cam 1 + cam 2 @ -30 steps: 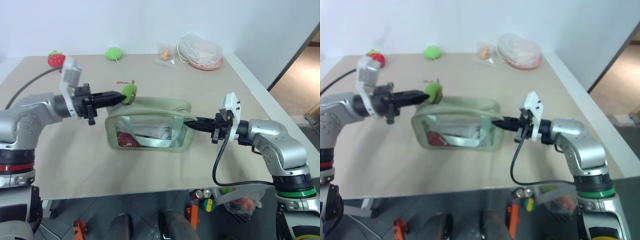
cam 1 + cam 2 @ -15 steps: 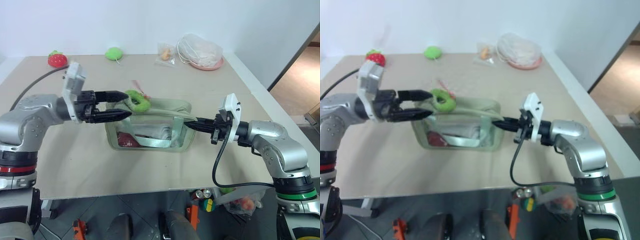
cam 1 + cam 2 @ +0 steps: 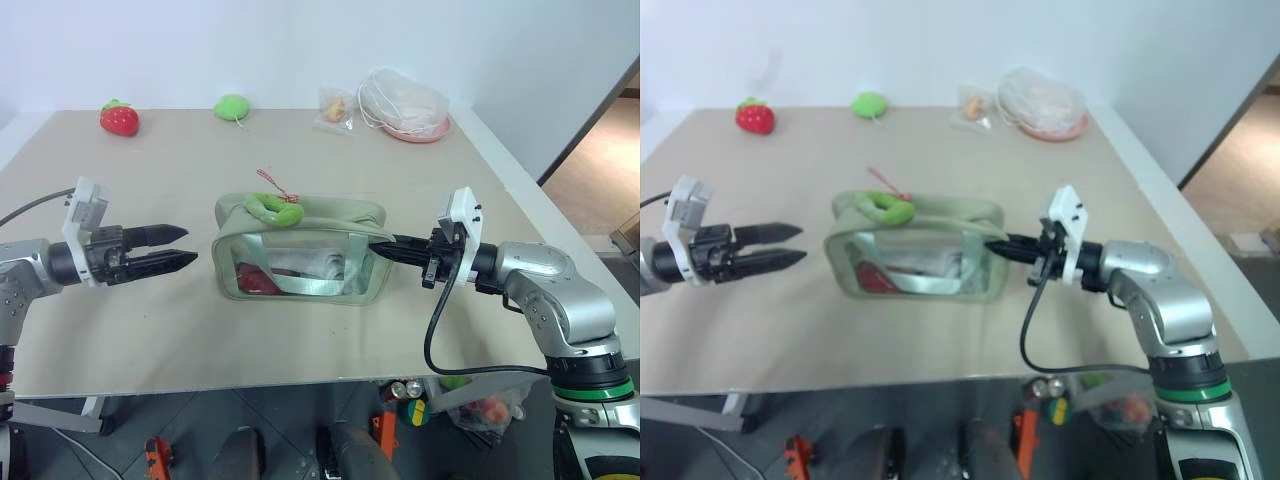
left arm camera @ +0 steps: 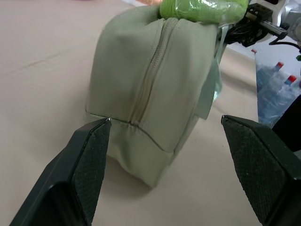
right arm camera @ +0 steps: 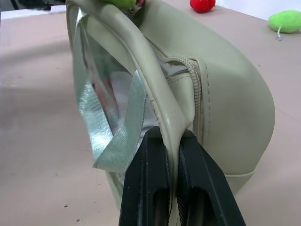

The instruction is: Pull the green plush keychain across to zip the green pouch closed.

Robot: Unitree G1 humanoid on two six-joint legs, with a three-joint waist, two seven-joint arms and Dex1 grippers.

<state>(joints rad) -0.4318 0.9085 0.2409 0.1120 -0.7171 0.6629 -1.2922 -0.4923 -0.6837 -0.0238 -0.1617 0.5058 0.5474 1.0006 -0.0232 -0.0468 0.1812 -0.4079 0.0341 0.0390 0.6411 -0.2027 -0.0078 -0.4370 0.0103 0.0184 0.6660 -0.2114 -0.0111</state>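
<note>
The pale green pouch (image 3: 300, 252) lies in the middle of the table, its clear front panel toward me. The green plush keychain (image 3: 275, 208) rests curled on the pouch's top near its left end, red cord behind it. My left gripper (image 3: 190, 244) is open, level with the pouch and a short way left of it, holding nothing. In the left wrist view its fingers (image 4: 89, 155) frame the pouch's end (image 4: 150, 94), with the keychain (image 4: 202, 9) on top. My right gripper (image 3: 385, 247) is shut on the pouch's right-end rim (image 5: 162, 99).
A red strawberry plush (image 3: 119, 117) and a rounder lime-green blob (image 3: 232, 106) lie at the far left of the table. A small clear bag (image 3: 333, 105) and a pink plate (image 3: 415, 130) holding a bagged white bundle sit at the far right. The table's right edge is close beyond my right arm.
My left gripper opened, let go of the keychain and drew back to the left, away from the pouch. The keychain dropped onto the pouch's top. The right arm kept still.
</note>
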